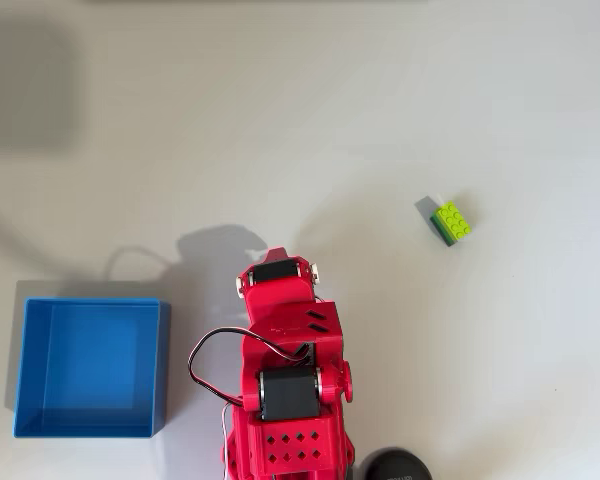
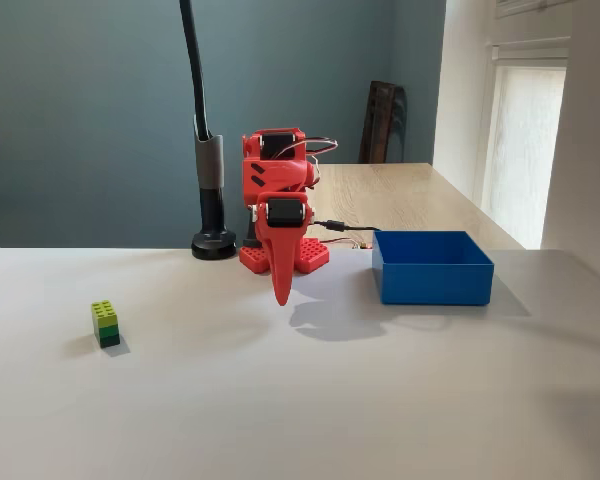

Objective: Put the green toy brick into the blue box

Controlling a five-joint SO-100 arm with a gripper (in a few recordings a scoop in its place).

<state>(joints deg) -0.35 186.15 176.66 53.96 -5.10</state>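
Note:
The green toy brick [image 1: 451, 222] stands alone on the white table, at the right in the overhead view and at the left in the fixed view [image 2: 105, 323]. The blue box [image 1: 85, 362] sits with nothing inside it, left of the red arm [image 1: 285, 350] in the overhead view and right of it in the fixed view [image 2: 435, 282]. My gripper [image 2: 280, 292] hangs tip-down in front of the arm's base, its fingers closed into one point with nothing between them. It is well apart from both brick and box.
A black lamp foot with a tall pole [image 2: 213, 243] stands beside the arm's base, and its foot shows at the bottom edge of the overhead view [image 1: 398, 466]. A wooden table [image 2: 410, 195] lies behind the white one.

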